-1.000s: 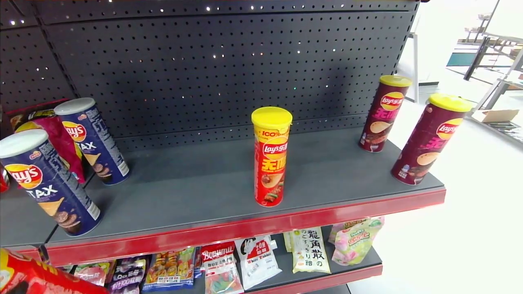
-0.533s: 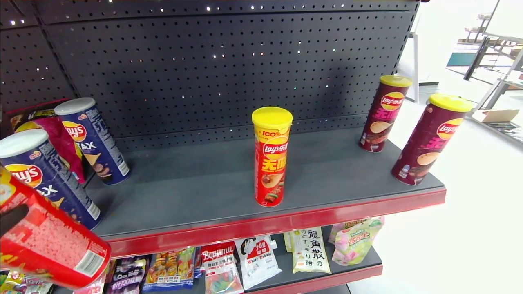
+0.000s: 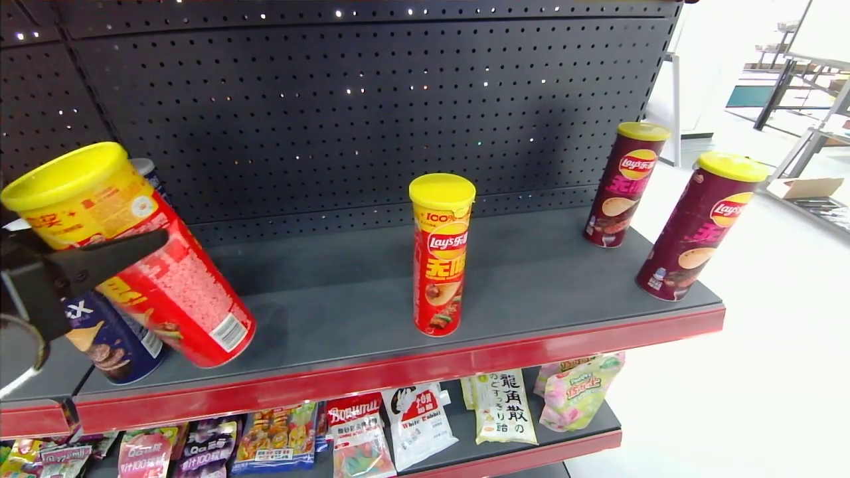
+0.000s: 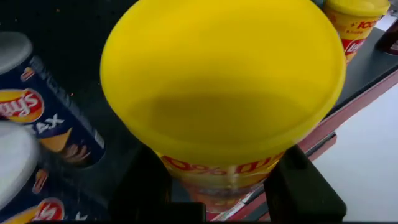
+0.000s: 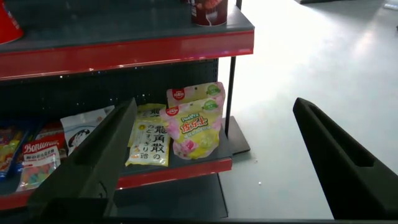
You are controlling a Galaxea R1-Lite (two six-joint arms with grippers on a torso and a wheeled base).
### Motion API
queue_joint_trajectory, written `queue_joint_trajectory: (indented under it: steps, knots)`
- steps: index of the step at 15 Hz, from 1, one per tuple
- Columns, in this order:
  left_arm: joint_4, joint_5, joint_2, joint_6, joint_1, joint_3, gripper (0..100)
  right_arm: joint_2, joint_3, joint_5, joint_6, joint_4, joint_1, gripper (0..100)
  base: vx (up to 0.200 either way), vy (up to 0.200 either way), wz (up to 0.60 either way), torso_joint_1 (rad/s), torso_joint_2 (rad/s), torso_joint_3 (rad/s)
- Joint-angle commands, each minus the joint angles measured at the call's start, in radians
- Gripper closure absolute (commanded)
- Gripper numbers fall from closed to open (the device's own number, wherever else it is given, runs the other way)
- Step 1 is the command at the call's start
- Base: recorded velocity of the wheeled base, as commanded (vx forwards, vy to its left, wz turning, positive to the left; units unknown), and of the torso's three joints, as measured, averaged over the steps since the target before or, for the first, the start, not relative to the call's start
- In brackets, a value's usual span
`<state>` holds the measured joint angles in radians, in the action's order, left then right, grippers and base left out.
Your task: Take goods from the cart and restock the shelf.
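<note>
Dark pegboard (image 3: 372, 113) backs the grey shelf (image 3: 332, 312) with its red front lip. Over the left end of that shelf, the left hand (image 4: 221, 193) grips a red can (image 3: 172, 285) with a yellow lid. Its black fingers (image 3: 106, 259) are closed against the can's sides just below the lid. The can is tilted, lid up and to the left, base down toward the front of the board. From where I stand I can't tell whether the base touches the shelf. It sits in front of the blue cans (image 3: 109, 338), hiding most of them.

A second red can (image 3: 439, 255) stands upright near the middle of the shelf, well apart from the held one. Two maroon cans (image 3: 624, 182) stand at the right end, one toward the back and the other at the front corner.

Snack bags (image 3: 415, 425) lie along the lower shelf (image 3: 531, 458). The right hand (image 5: 214, 109) hangs low, level with that lower shelf, fingers spread wide with nothing between them.
</note>
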<state>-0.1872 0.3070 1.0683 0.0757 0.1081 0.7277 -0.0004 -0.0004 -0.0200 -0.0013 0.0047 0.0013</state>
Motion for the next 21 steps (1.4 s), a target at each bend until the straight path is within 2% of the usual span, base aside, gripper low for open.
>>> queue_joint_trajectory:
  steps: [1,2,4,6,9,12,15,17,21]
  knots:
    - [-0.037,-0.006,0.208,-0.004,0.079,0.13,100,0.0,0.0,0.0,0.0,0.0,0.0,0,0.0,0.0,0.0,0.0,0.0,0.0]
    - [-0.078,-0.008,0.298,-0.01,0.108,0.191,100,0.0,0.0,0.0,0.0,0.0,0.0,0,0.0,0.0,0.0,0.0,0.0,0.0]
    - [-0.13,-0.014,0.447,-0.031,0.133,0.292,100,0.0,0.0,0.0,0.0,0.0,0.0,0,0.0,0.0,0.0,0.0,0.0,0.0]
    - [-0.127,-0.022,0.538,-0.039,0.214,0.381,100,0.0,0.0,0.0,0.0,0.0,0.0,0,0.0,0.0,0.0,0.0,0.0,0.0]
    - [-0.132,-0.028,0.653,-0.031,0.274,0.46,100,0.0,0.0,0.0,0.0,0.0,0.0,0,0.0,0.0,0.0,0.0,0.0,0.0]
    - [-0.133,-0.048,0.733,-0.03,0.289,0.513,100,0.0,-0.001,0.0,0.0,0.0,0.0,0,0.0,0.0,0.0,0.0,0.0,0.0]
    - [-0.133,-0.057,0.795,0.004,0.301,0.584,100,0.0,0.0,0.0,0.0,0.0,0.0,0,0.0,0.0,0.0,0.0,0.0,0.0]
    - [-0.129,-0.063,0.846,0.006,0.308,0.658,100,0.0,-0.001,0.0,0.0,0.0,0.0,0,0.0,0.0,0.0,0.0,0.0,0.0]
    - [-0.129,-0.063,0.895,0.012,0.315,0.7,100,0.0,0.0,0.0,0.0,0.0,0.0,0,0.0,0.0,0.0,0.0,0.0,0.0]
